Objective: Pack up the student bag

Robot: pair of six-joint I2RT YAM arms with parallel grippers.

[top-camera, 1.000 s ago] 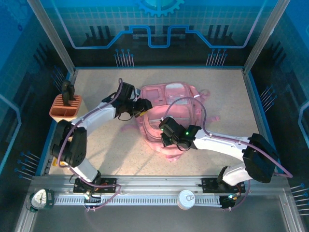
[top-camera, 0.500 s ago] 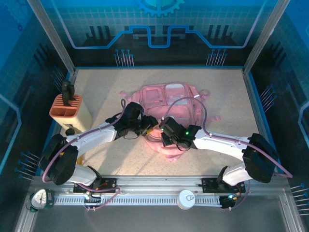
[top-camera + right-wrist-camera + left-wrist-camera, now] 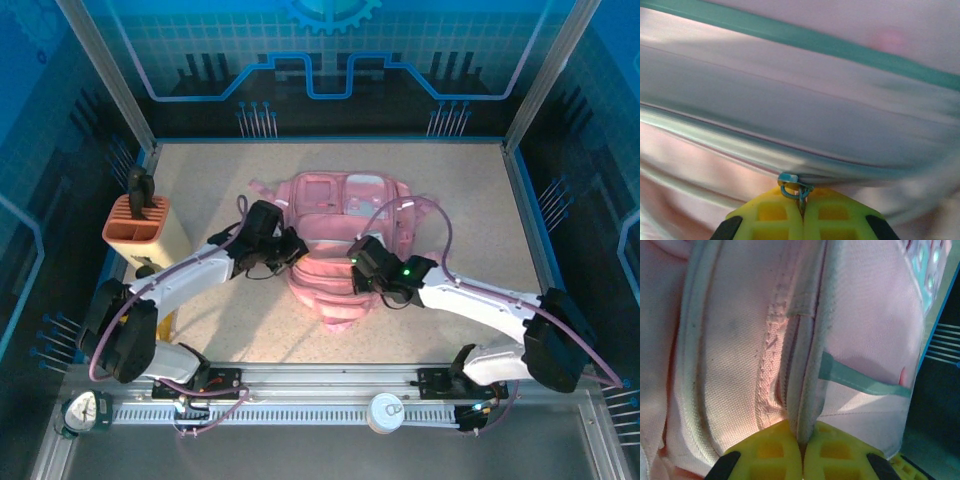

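Observation:
The student bag (image 3: 345, 205), a soft pink backpack, lies bunched in the middle of the table. My left gripper (image 3: 297, 250) is at its left side. In the left wrist view its yellow fingers (image 3: 765, 455) are shut on a piped fold of the bag's fabric (image 3: 807, 390), with my left gripper (image 3: 802, 442) pressed against the bag. My right gripper (image 3: 355, 272) is on the bag's front right. In the right wrist view my right gripper (image 3: 801, 200) is shut on a small teal zipper pull (image 3: 790, 181) below a translucent pocket (image 3: 790, 95).
A salmon-orange pen holder box (image 3: 135, 228) with a dark tool (image 3: 138, 188) in it stands at the table's left edge. A round can (image 3: 385, 410) sits on the front rail. Frame posts (image 3: 105, 75) bound the table.
My left gripper came down along the bag's left side and shut on a fabric fold. My right gripper pulled the zipper pull a little to the right, and the bag shifted and bunched up.

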